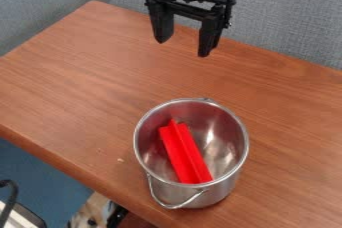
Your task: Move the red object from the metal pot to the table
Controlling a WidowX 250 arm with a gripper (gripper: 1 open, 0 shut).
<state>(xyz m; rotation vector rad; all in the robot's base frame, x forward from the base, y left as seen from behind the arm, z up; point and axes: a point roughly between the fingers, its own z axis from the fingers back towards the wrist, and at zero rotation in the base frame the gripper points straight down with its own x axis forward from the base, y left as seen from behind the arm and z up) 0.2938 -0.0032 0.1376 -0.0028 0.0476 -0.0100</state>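
End effector (189, 34) at top of view, pointing down over the far part of the table (94, 67), fingers wide apart, nothing between them. It hangs well apart from the metal pot (150, 162). Red object (186, 153) lies inside the pot, lengthwise, near the camera side.

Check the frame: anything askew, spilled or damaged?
Nothing spilled or damaged that I can see. Pot stands upright near the table edge, red bar inside it. Tool hangs open above the table, nothing in it.
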